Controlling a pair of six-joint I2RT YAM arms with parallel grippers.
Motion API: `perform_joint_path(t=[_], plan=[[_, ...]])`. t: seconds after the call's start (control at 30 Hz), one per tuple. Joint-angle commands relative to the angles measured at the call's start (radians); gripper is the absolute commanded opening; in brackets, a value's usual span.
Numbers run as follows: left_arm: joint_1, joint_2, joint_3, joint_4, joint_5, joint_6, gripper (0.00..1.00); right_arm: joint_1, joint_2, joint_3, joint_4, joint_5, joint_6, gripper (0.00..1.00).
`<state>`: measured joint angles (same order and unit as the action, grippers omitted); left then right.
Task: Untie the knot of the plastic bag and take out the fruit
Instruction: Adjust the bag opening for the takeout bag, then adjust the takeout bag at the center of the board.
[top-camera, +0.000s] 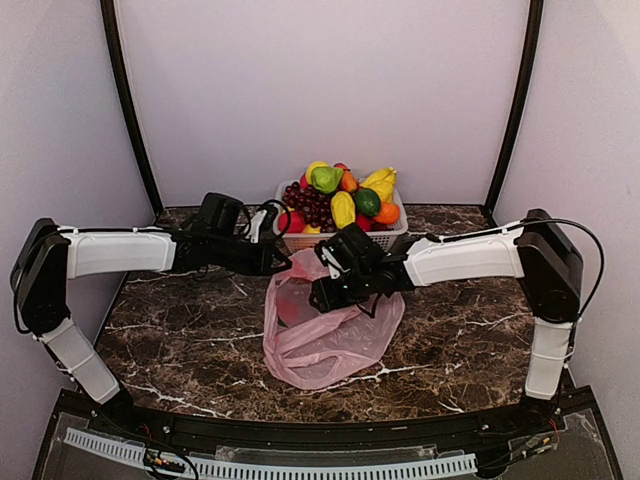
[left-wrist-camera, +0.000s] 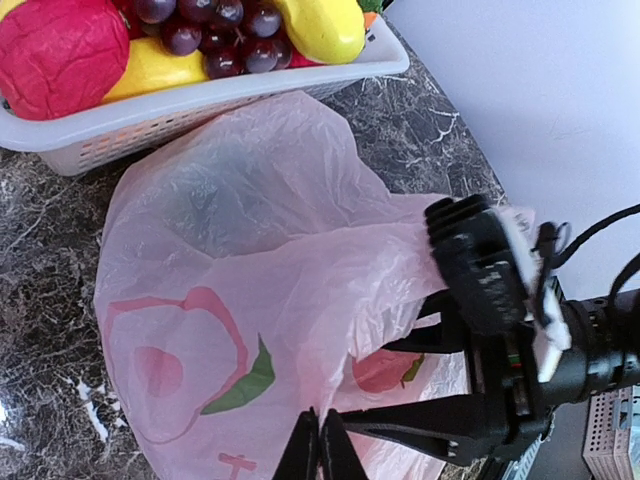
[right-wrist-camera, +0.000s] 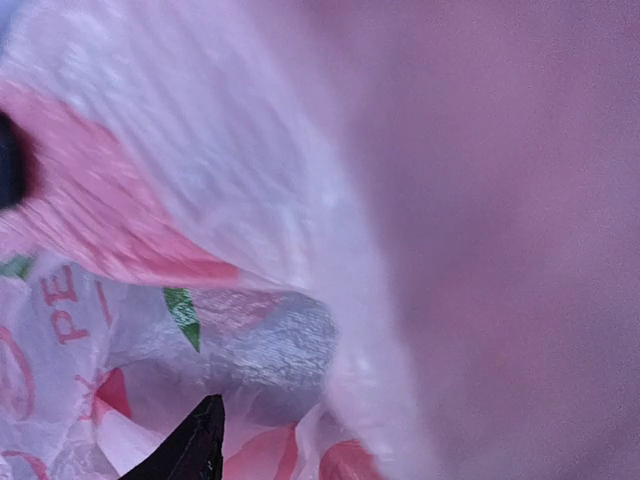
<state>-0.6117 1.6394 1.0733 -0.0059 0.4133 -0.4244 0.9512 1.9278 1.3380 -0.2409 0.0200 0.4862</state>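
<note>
The pink plastic bag (top-camera: 330, 335) lies crumpled on the marble table in front of the white basket (top-camera: 392, 238). My left gripper (top-camera: 285, 263) is at the bag's upper left edge. In the left wrist view its jaws (left-wrist-camera: 320, 445) are shut on a fold of the bag's film (left-wrist-camera: 300, 300). My right gripper (top-camera: 322, 296) reaches into the bag's top from the right, its black fingers (left-wrist-camera: 440, 425) apart with film draped over them. The right wrist view shows one fingertip (right-wrist-camera: 190, 450) among pink film (right-wrist-camera: 300, 200). The knot does not show. Fruit (top-camera: 340, 200) fills the basket.
The basket stands at the back centre against the pale wall, right behind the bag. Purple grapes (left-wrist-camera: 215, 30), a red fruit (left-wrist-camera: 60, 50) and a yellow one (left-wrist-camera: 320, 25) lie near its front rim (left-wrist-camera: 230, 95). Dark marble table (top-camera: 180, 340) lies on both sides of the bag.
</note>
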Motion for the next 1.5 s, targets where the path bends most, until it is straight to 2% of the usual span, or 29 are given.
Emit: perform_joint_path(t=[0.0,0.2,0.37,0.67,0.87,1.1,1.27,1.47], plan=[[-0.004,-0.132,-0.045,0.065,-0.092,-0.026,0.01,0.012,-0.007,-0.077,-0.083,0.084,0.051,0.56],[-0.003,-0.237,-0.092,0.069,-0.181,-0.038,0.01,0.012,-0.090,-0.193,-0.134,0.132,0.102,0.56],[-0.003,-0.287,-0.119,0.063,-0.186,-0.036,0.01,0.012,-0.148,-0.230,-0.156,0.140,0.114,0.56],[-0.005,-0.303,-0.220,0.113,0.005,-0.034,0.01,0.022,-0.200,-0.151,-0.043,0.084,0.047,0.60],[-0.006,-0.349,-0.294,0.149,0.039,-0.051,0.01,0.023,-0.108,-0.068,0.066,0.101,0.036,0.69],[-0.023,-0.356,-0.323,0.183,0.164,-0.059,0.01,0.010,0.052,0.082,0.134,0.162,0.020,0.75],[-0.044,-0.377,-0.353,0.178,0.214,-0.054,0.01,-0.009,0.158,0.158,0.215,0.099,-0.016,0.80],[-0.045,-0.409,-0.384,0.133,0.158,-0.055,0.01,-0.014,0.217,0.182,0.326,-0.045,-0.096,0.88]])
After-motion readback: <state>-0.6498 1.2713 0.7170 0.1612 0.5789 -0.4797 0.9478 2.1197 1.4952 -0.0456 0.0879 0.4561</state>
